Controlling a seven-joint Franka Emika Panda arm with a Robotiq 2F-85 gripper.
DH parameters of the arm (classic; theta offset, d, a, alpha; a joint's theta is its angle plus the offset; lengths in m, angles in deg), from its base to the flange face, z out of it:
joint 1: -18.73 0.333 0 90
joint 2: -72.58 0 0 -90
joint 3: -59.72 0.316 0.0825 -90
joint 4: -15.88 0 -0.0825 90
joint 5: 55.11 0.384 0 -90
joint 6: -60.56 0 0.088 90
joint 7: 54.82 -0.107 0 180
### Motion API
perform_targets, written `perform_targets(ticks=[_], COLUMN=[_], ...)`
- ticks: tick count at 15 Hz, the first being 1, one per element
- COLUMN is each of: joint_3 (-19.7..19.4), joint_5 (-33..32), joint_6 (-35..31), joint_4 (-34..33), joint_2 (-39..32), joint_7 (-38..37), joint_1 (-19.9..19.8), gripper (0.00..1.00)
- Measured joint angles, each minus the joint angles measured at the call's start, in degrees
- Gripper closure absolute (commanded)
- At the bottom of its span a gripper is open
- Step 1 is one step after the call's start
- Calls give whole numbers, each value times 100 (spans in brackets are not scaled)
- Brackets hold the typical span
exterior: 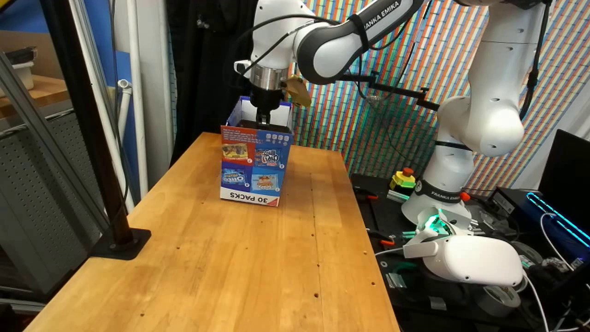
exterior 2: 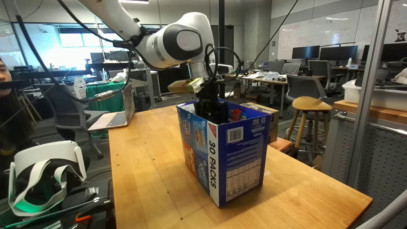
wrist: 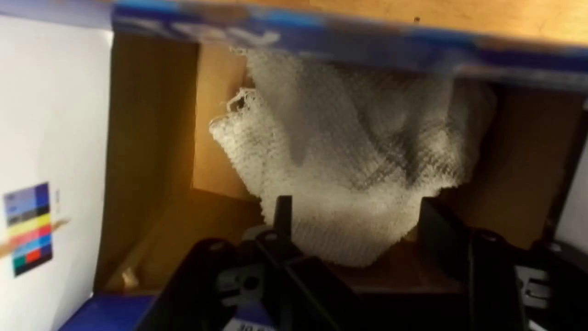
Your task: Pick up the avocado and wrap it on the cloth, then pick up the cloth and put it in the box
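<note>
Bench of pale wood (exterior: 184, 258) is carrying our upright, blue printed cardboard box (exterior: 256, 161); inside, left to right, black fingers (wrist: 283, 216) are hanging spread apart, unclenched, and we are seeing crumpled off-white cloth (wrist: 340, 174) showing between them.

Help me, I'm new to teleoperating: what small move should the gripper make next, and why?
Probably lift the gripper straight up out of the box, jaws open: the wrist view shows them well apart, and the cloth lies inside the box, seemingly free of them. The avocado isn't visible, so I can't say whether it's wrapped.
</note>
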Motion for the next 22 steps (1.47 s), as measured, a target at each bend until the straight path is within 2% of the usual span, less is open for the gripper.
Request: perform_targets(ticks=[5,6,7,16,19,20,21,22], joint_3=[24,44,75,751,1033,1117,1195,1269], joint_5=[-266,-340,-419,-965,-940,-886,-834,-806], joint_6=[64,86,100,300,311,310,310,310], joint_4=[-289,-311,-326,-419,-440,-439,-437,-430], joint_2=[335,423,518,1393,1558,1590,1610,1628], joint_7=[-45,-71,-112,-551,-715,-785,-891,-1017], joint_1=[103,120,136,406,566,629,687,735], gripper=[0,25,28,95,100,74,99,93])
